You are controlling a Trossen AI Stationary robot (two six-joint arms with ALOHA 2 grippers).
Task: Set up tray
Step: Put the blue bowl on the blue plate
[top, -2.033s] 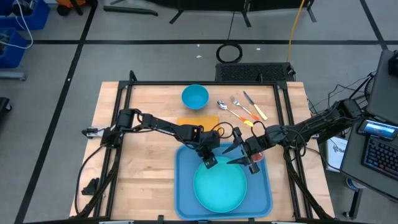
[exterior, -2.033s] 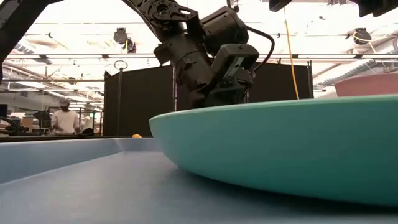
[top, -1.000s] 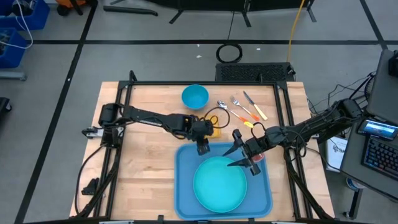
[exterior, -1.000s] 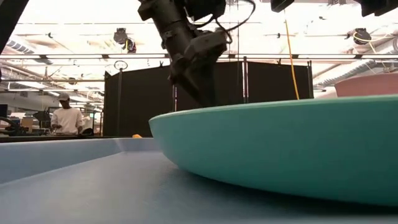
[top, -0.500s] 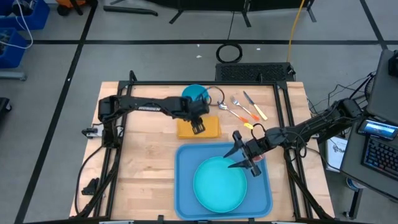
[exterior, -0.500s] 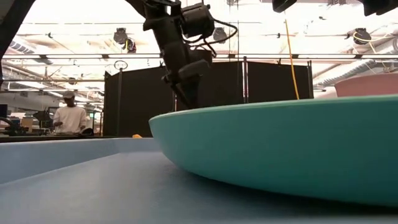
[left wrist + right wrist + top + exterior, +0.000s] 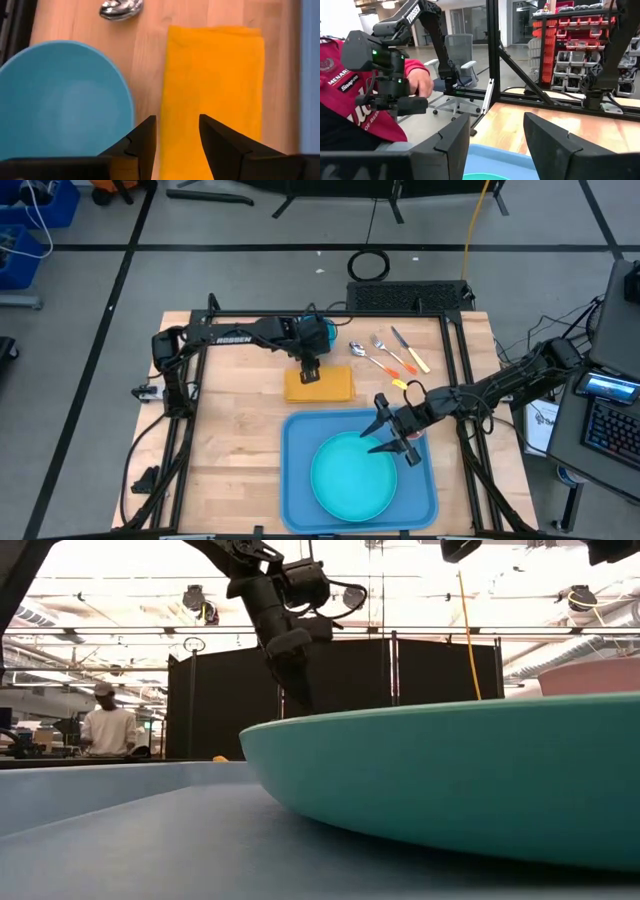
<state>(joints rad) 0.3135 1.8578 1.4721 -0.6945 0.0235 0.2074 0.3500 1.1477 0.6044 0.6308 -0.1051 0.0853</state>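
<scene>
The blue tray (image 7: 298,480) lies at the table's near middle with a round teal plate (image 7: 352,477) resting flat in it. Beyond the tray's far edge, an orange-yellow folded napkin (image 7: 330,386) lies flat on the wood. My left gripper (image 7: 308,372) hangs over the napkin's left part, pointing steeply down, open; in the left wrist view its fingers (image 7: 176,135) frame the napkin's (image 7: 215,85) long edge with nothing between them. A blue bowl (image 7: 60,100) stands just beyond. My right gripper (image 7: 392,435) is held level over the tray's far right corner, open and empty.
A spoon (image 7: 357,349), fork (image 7: 385,350) and knife (image 7: 410,350) lie at the table's far right. Bare wood stretches left of the tray. A black frame rims the table. A person in a red sleeve (image 7: 360,110) is at the table's near side; another (image 7: 105,725) stands far off.
My left gripper has swung from above the tray's far edge toward the table's far edge, out over the napkin and close to the blue bowl, rolling its wrist as it went. The plate, tray and napkin have stayed put.
</scene>
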